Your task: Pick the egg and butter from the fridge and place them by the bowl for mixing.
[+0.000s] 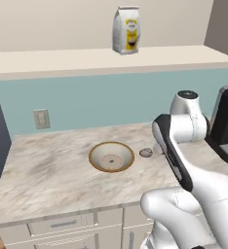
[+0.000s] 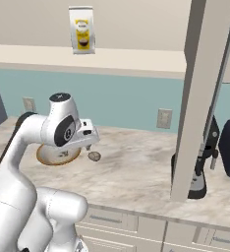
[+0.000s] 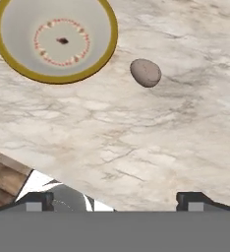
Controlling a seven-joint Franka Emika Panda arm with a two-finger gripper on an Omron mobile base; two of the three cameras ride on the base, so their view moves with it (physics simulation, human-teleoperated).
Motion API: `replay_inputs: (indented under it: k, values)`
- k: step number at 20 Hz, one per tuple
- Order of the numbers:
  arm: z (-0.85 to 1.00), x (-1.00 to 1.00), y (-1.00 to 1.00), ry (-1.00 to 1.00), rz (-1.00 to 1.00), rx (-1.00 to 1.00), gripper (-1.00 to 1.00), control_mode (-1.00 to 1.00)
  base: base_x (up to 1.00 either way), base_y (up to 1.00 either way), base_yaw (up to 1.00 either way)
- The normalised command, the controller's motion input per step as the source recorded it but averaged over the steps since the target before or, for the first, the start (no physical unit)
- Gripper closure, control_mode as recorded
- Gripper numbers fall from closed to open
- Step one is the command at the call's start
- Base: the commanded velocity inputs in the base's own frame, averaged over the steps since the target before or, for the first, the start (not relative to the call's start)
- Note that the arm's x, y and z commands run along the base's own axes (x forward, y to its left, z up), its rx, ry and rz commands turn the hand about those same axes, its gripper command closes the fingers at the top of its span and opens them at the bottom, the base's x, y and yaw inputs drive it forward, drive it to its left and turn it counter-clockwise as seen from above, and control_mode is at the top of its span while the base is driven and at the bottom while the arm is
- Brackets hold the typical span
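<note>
My gripper [image 3: 115, 199] hung released and empty, the egg [image 3: 145, 73] lying right of the bowl [image 3: 109, 47] at upper left, ready for mixing.

The white arm [image 1: 184, 160] bends forward, elbow raised, hand tipped downward. Its gripper [image 3: 114, 198] hangs empty, jaws spread wide apart.

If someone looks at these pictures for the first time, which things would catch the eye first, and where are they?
Probably the big white arm with its open, empty gripper hanging over the marble counter. Next, the gold-rimmed bowl in the counter's middle, with the small egg lying just beside it, apart from the rim. Higher up, a white and yellow bag stands on the shelf.
</note>
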Motion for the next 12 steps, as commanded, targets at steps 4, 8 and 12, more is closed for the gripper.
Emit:
replay_inputs:
  k: [4,8,12]
  values:
    - [0.18,-0.9,0.03,0.0,-0.34,-0.15,-1.0,-1.0,0.0,0.0,0.0]
    - [0.41,-0.69,0.08,0.0,-0.34,-0.06,-1.0,-1.0,0.0,0.0,0.0]
    - [0.48,-0.57,-0.03,0.0,-0.26,0.07,-1.0,-1.0,0.0,0.0,0.0]
